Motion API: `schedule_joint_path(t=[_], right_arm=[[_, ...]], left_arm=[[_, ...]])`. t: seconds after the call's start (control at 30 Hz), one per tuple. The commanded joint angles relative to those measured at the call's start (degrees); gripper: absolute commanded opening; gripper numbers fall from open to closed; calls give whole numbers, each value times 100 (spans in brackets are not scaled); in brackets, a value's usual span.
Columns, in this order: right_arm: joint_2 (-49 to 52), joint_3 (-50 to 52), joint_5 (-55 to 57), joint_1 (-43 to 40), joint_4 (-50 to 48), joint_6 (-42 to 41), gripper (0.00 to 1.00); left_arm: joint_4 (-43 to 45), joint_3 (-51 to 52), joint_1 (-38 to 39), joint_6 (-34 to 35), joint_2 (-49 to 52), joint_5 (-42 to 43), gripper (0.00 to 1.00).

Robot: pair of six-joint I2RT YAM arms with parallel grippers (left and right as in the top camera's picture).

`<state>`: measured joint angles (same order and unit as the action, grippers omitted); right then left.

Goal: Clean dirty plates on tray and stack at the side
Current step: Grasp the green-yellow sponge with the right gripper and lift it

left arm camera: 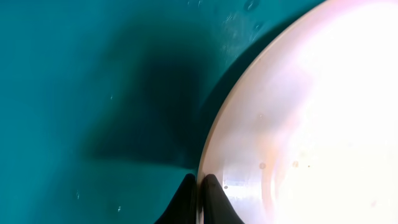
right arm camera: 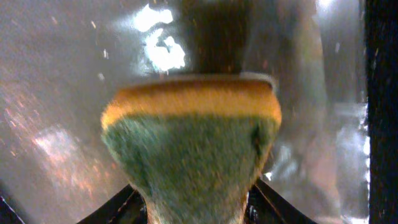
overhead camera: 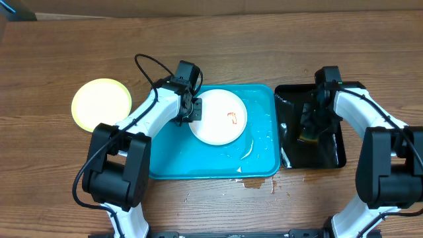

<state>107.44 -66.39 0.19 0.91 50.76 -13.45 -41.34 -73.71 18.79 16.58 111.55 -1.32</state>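
One white plate; one yellow-green plate; one turquoise tray; one black tray; one sponge

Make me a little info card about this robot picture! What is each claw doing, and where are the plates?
left claw: shut on the left rim of the white plate
white plate: lying on the turquoise tray, with a reddish smear on it
yellow-green plate: on the table, left of the tray, no smears visible
right claw: gripping the sponge, at the black tray
water: wet patches on the turquoise tray near the white plate
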Motion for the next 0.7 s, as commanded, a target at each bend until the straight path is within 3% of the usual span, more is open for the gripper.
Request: schedule_joint_path(t=[0.0, 0.1, 0.17, 0.27, 0.4, 0.57, 0.63, 0.67], right_arm=[[15, -107, -22, 48, 55, 39, 51], [15, -107, -24, 48, 35, 37, 51], [15, -107, -24, 48, -7, 35, 50], [15, -107, -31, 48, -31, 31, 54], [15, -109, -90, 48, 37, 33, 56], [13, -286, -90, 42, 90, 35, 45], [15, -398, -92, 44, 184, 35, 25], [15, -439, -92, 50, 227, 33, 20]], left_arm=[[-345, 61, 37, 81, 63, -13, 5], [-378, 61, 33, 76, 63, -15, 26], [-286, 61, 33, 76, 63, -17, 33], [-149, 61, 33, 76, 63, -15, 33], [-105, 61, 33, 76, 63, -15, 22], [-107, 61, 37, 52, 63, -15, 22], [-105, 61, 37, 52, 63, -15, 22], [-105, 61, 37, 52, 63, -17, 22]])
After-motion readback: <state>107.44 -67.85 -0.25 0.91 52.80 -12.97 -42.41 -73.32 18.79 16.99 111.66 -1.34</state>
